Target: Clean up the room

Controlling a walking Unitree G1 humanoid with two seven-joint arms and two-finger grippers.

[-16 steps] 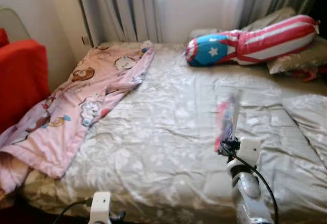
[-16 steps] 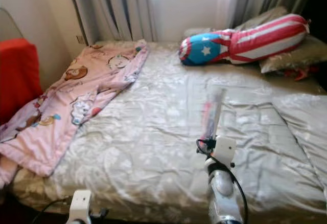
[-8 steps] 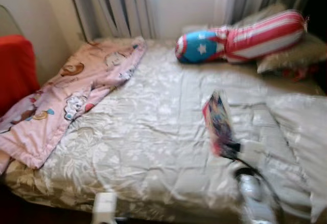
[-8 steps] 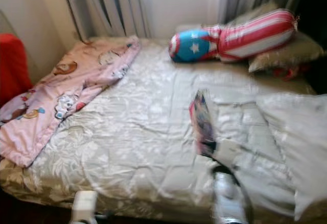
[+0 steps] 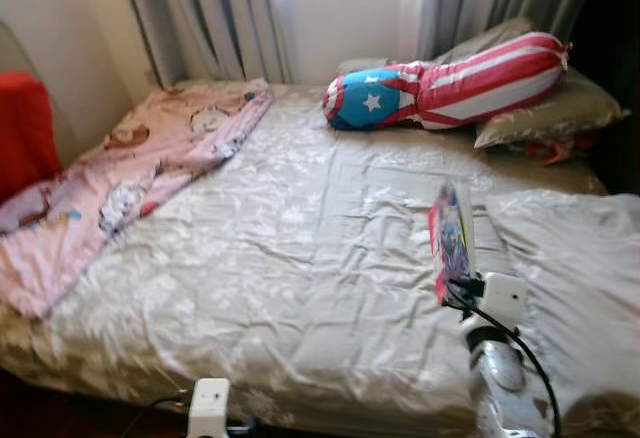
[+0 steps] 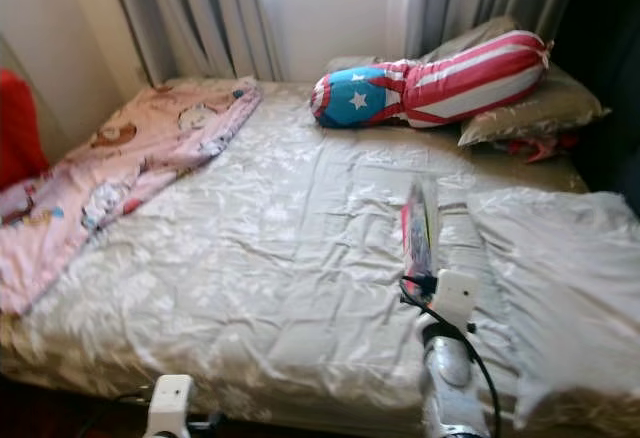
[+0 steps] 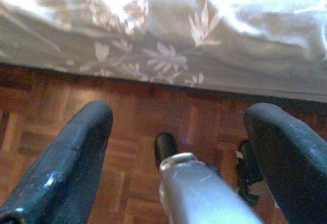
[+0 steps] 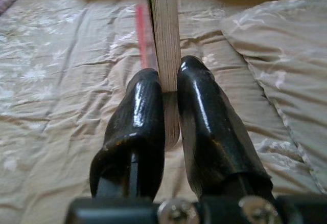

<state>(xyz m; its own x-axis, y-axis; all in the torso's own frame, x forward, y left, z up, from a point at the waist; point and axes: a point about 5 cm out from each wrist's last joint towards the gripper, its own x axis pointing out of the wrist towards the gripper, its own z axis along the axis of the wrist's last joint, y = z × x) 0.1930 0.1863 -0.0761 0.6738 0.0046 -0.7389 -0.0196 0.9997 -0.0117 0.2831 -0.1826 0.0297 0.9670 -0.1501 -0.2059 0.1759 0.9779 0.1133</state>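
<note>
My right gripper is shut on a thin book with a red and blue cover, held upright on its edge above the right part of the bed. In the right wrist view the book's page edge rises between the two black fingers. My left gripper hangs open low by the bed's front edge over the wooden floor; its wrist shows at the bottom of the left eye view.
A pink cartoon blanket lies along the bed's left side. A star-and-stripes bolster and grey pillows sit at the head. A folded grey duvet covers the right. Curtains and a window stand behind, something red at the left.
The camera has swung, so the whole scene has shifted left. My right gripper still holds the book upright over the bed, now close to the folded duvet.
</note>
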